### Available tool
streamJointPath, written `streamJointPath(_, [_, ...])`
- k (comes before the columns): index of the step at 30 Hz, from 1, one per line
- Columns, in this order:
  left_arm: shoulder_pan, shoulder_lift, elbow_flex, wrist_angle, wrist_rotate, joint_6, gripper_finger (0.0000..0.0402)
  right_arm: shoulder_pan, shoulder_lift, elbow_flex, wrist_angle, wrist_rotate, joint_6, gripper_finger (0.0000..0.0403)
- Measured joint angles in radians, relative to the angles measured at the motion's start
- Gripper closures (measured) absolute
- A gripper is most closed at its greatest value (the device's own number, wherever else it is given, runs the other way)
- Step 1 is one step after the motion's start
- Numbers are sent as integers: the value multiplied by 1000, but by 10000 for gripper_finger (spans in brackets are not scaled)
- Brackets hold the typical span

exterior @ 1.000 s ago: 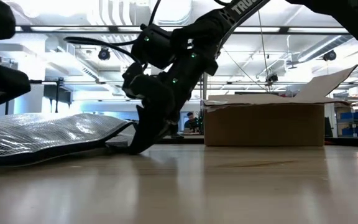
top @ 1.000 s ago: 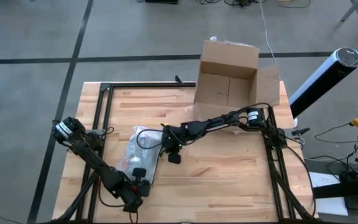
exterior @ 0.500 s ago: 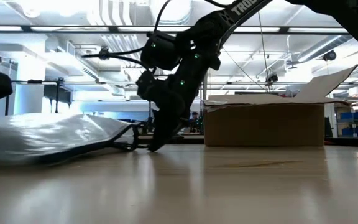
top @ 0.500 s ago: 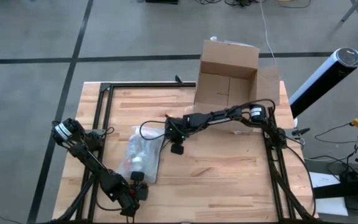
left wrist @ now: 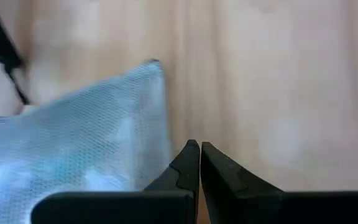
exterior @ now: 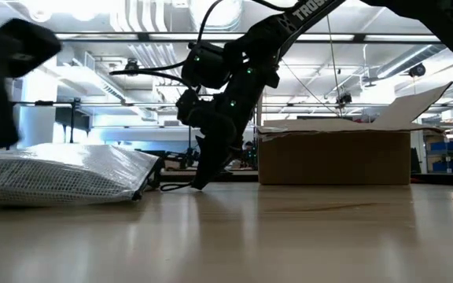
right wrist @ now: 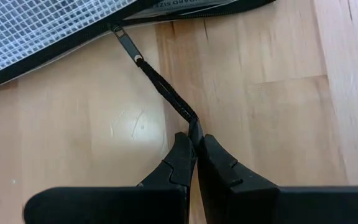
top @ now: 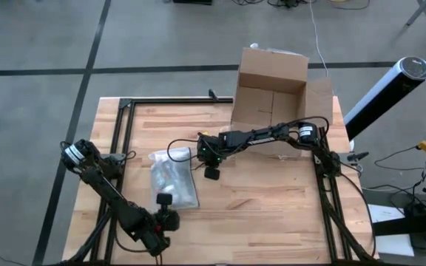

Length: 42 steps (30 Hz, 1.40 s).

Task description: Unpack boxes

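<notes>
The brown cardboard box point(top: 271, 89) stands open at the table's far right edge, its flaps up; the low view shows its side point(exterior: 333, 157). A flat translucent mesh pouch point(top: 172, 181) lies on the wood left of centre. My right gripper point(right wrist: 195, 138) is just right of the pouch, shut on its black zipper cord. My left gripper point(left wrist: 199, 146) hovers shut at the pouch's near edge point(left wrist: 148, 124) with nothing between its fingers; I cannot tell if it touches the pouch. My right gripper pinches the free end of the pouch's black pull cord point(right wrist: 190, 123) between its two fingertips. The fingers slant down from the table's right side, roughly in line with the cord. The cord runs straight back to the zipper slider point(right wrist: 118, 32) on the pouch's edge, low over the table.
Black frame rails point(top: 120, 133) run along the table's left and far sides, and cables trail from both arms. A black and white cylinder point(top: 387, 92) stands beyond the right edge. Bare wood point(top: 272, 214) lies between the pouch and the near right corner.
My right gripper has gone toward the table's far right with the cord, still shut. The pouch has turned about and bunched shorter, and its raised right end has sunk flat. My left gripper has risen off the pouch's near end and tipped, staying shut.
</notes>
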Motion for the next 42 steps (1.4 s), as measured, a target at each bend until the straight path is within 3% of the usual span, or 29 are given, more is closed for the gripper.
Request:
streamJointPath(5, [79, 0, -8, -6, -15, 30, 397, 0, 0, 0, 3, -20, 0, 403])
streamJointPath(10, [188, 0, -19, 5, -12, 98, 363, 1, -1, 2, 5, -27, 0, 403])
streamJointPath(15, [244, 0, -20, 71, 80, 237, 287, 1, -1, 2, 5, -34, 0, 403])
streamJointPath(23, [285, 5, -56, 89, 146, 229, 140, 1, -2, 2, 15, -53, -2, 403])
streamJointPath(28, [321, 41, -88, 134, 228, 201, 101, 2, -2, 2, 18, -60, -4, 403])
streamJointPath(31, [326, 63, -89, 147, 236, 200, 110, 2, -3, 2, 18, -62, -4, 403])
streamJointPath(34, [326, 79, -89, 174, 246, 190, 149, 2, -3, 3, 17, -73, -3, 403])
streamJointPath(42, [325, 115, -89, 304, 424, 201, 379, 2, -3, 3, 19, -78, -6, 403])
